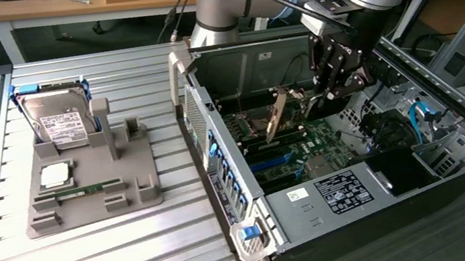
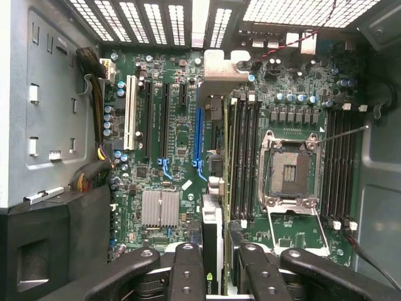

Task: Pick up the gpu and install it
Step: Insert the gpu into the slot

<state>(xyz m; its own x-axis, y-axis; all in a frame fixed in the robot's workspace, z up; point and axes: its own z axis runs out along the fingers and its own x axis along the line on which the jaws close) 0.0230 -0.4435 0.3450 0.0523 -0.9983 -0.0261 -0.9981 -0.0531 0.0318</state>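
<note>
Broadly, the slatted counter (image 1: pixel 96 256) spans the left and lower parts of the exterior view, and the open computer case (image 1: pixel 308 225) takes the right half. At left centre, a grey holder (image 1: pixel 137 193) carries a hard drive (image 1: pixel 61 123). Just right of centre, above the motherboard (image 1: pixel 303 155), the hand (image 1: pixel 325 96) is closed partway on the gpu (image 1: pixel 277 114), which hangs on edge and tilted inside the case.

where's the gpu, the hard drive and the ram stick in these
gpu (image 1: pixel 278 116): exterior view, on the flat face of the board
hard drive (image 1: pixel 64 124): exterior view, on its white label
ram stick (image 1: pixel 87 188): exterior view, on the middle of the narrow green strip
</note>
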